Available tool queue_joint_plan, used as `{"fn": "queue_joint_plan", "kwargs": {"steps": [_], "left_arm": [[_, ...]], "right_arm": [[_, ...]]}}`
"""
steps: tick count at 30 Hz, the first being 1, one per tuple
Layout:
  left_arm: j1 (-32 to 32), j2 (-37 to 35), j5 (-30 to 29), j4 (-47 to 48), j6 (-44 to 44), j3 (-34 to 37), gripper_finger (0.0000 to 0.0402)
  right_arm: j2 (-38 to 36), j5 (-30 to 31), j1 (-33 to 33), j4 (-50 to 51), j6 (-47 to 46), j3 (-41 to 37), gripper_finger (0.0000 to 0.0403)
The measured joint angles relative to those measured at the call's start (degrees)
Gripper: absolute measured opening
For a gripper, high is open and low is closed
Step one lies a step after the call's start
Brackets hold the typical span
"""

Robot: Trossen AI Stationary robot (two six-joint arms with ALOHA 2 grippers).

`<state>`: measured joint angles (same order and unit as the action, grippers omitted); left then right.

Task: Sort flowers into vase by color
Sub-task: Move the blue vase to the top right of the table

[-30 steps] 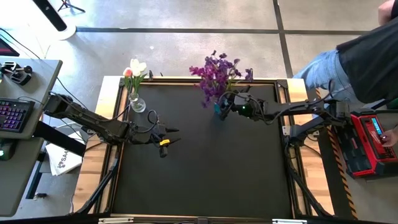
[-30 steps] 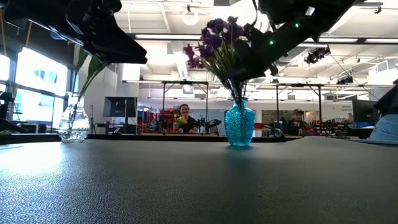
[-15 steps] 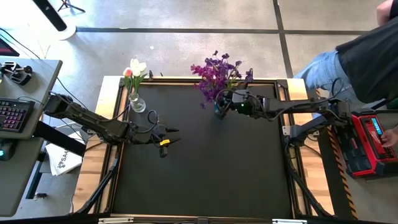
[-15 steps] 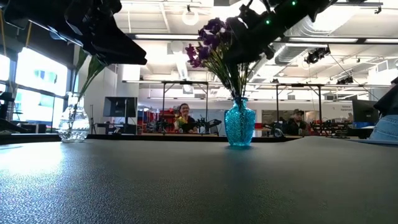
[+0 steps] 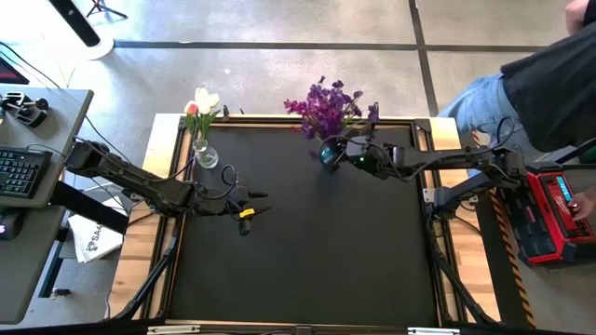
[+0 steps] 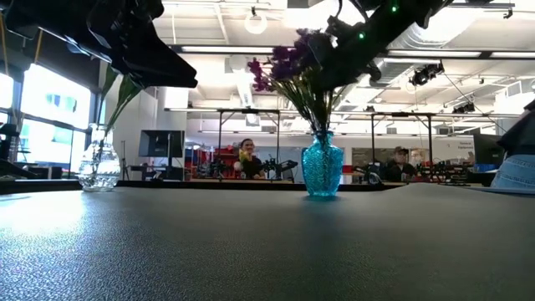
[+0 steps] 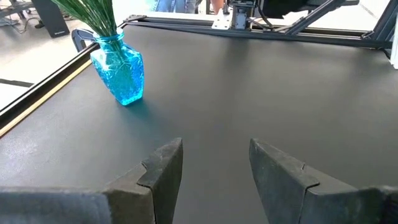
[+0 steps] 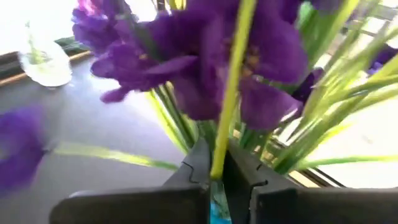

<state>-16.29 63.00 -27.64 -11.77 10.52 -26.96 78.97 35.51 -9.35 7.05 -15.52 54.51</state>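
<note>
Open workshop hall: ceiling ducts (image 6: 418, 38), workbenches (image 6: 242, 171).

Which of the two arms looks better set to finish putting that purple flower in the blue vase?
The right. Its gripper is pinched on a purple flower's stem directly over the blue vase. The left gripper hangs open and empty, well away.

Purple flowers (image 5: 326, 107) fill the blue vase (image 6: 322, 165) (tulips (image 5: 200, 102) in glass).
</note>
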Motion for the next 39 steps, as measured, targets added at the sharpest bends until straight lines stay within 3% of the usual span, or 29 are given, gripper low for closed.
{"fn": "queue_joint_plan", "kwargs": {"steps": [13, 16, 24, 29, 34, 39], "left_arm": [[0.02, 0.0, 0.0, -0.05, 0.45, 0.0, 0.0172], [0.02, 0.0, 0.0, -0.09, 0.5, 0.0, 0.0172], [-0.03, 0.0, 0.0, -0.11, 1.32, 0.0, 0.0172], [-1.54, 0.0, -0.09, 0.17, 1.44, 0.0, 0.0172], [-3.85, 0.0, -2.22, 1.28, 1.4, 0.0, 0.0172], [-5.22, 0.0, -4.7, 2.14, 1.4, 0.0, 0.0172]], "right_arm": [[0.01, 1.37, 0.14, 1.92, -1.64, -0.03, 0.0022], [-0.67, 0.37, 0.14, 2.11, -0.12, -0.01, 0.0057], [-8.82, -5.66, 0.2, 6.45, 4.56, 0.19, 0.0209], [-15.36, -6.45, 2.91, 14.71, 3.82, -0.58, 0.0251], [-19.16, -6.73, 7.16, 12.4, 5.33, -9.49, 0.0255], [-18.76, -6.65, 6.32, -6.04, 4.4, -23.6, 0.0256]]}}
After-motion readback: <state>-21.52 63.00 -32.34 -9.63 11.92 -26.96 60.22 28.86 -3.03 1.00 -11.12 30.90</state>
